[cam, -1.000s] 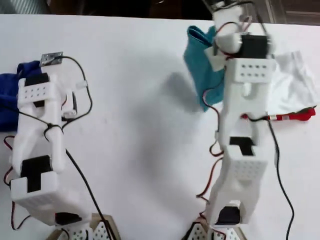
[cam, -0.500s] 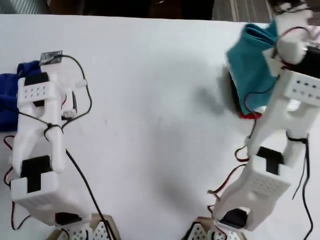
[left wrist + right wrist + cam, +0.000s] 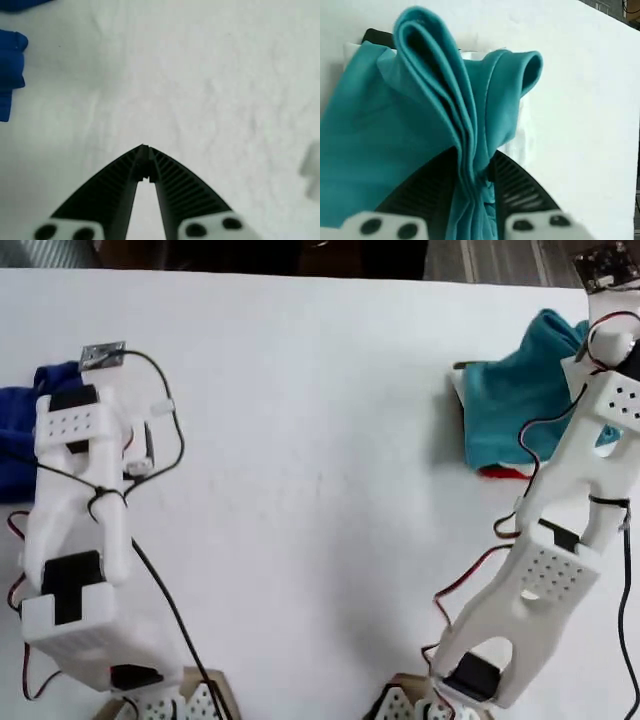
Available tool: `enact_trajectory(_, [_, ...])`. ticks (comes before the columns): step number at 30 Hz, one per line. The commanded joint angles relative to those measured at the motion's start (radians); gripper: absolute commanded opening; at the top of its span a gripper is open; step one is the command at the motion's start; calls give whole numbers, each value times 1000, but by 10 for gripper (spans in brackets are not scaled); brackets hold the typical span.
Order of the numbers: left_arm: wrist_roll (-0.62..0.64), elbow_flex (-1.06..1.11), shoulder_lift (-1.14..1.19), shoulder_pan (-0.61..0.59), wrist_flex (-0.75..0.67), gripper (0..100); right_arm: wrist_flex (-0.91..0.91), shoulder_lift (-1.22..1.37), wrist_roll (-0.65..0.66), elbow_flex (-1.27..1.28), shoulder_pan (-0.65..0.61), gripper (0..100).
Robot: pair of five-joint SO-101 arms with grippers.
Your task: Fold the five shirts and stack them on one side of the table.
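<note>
Pinching a gathered fold of the teal shirt point(image 3: 415, 115), the right gripper point(image 3: 470, 172) is clamped on the cloth at the far right of the table point(image 3: 300, 440), where the shirt drapes over a pile point(image 3: 503, 472) showing red, black and white edges. The shirt looks light and limp, so it is best held by a folded edge. The left gripper point(image 3: 145, 155) is closed and empty near the blue shirt point(image 3: 20, 430). How many garments lie under the teal one is hidden.

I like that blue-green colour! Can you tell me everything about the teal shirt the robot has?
The teal shirt is soft cloth, bunched into deep, loopy folds. The right gripper pinches a gathered ridge of it. It rests at the far right of the table, on a pile showing white, black and red edges.
</note>
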Motion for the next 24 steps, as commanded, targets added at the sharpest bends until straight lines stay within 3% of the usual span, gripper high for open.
enact_trajectory(1, [3, -35, -61, -6, -3, 27, -116, 35, 6, -14, 28, 20])
enact_trajectory(14, [3, -35, -61, -2, -2, 27, -337, 231, 6, -14, 107, 27])
enact_trajectory(20, [3, -35, -61, -2, -2, 27, -332, 223, 5, -26, 113, 209])
enact_trajectory(24, [3, -35, -61, -2, -2, 27, -331, 197, -2, -80, 105, 195])
